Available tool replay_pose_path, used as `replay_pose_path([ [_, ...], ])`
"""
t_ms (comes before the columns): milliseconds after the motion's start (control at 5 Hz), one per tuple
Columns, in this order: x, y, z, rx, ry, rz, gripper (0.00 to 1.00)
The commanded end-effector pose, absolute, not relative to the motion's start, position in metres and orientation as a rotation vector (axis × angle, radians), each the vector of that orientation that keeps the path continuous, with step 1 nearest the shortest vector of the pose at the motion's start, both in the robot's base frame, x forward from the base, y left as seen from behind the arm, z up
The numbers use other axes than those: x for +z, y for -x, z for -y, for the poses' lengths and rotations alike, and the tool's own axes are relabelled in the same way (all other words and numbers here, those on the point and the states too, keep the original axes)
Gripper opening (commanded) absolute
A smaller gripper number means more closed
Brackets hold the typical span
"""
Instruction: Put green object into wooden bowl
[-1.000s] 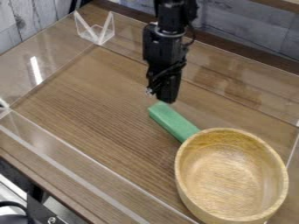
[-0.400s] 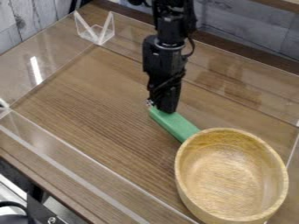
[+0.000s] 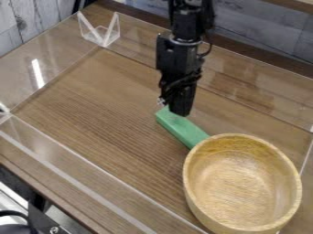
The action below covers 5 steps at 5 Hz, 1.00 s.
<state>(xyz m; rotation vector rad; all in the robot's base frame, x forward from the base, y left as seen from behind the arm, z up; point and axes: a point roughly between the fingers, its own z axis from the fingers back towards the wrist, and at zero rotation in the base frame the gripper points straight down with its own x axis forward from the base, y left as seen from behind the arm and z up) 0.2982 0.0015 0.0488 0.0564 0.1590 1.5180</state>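
- Gripper (image 3: 178,107): black, hanging straight down from a black arm that enters at the top edge of the view. Its fingertips sit at the upper-left end of the green object; the jaws are pressed together with no gap showing between them. Whether the tips actually press on the bar or sit just above it cannot be told.
- Green object (image 3: 184,128): a flat mint-green bar lying on the table near the centre of the view, its long axis running from about 10 o'clock to 4 o'clock. Its lower-right end reaches the rim of the wooden bowl, touching it or very nearly so.
- Wooden bowl (image 3: 206,203): a large, shallow, light tan bowl standing upright at roughly 4 o'clock from the gripper, in the lower-right part of the view. Nothing lies inside it.
- Table (image 3: 86,110): a dark wood-grain surface enclosed by low clear plastic walls (image 3: 37,73).
- Clear stand (image 3: 98,29): a small transparent piece at about 10 o'clock, well apart from the bar.
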Motion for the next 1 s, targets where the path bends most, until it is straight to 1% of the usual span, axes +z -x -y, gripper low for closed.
replay_pose_path([
  [0,0.082,-0.310,0.003,1.477,0.015,-0.096,0.00],
  [200,0.074,-0.307,0.002,1.445,0.014,-0.097,0.00],
  [400,0.067,-0.304,0.002,1.416,0.014,-0.098,1.00],
  [800,0.075,-0.314,0.010,1.414,0.014,-0.103,1.00],
])
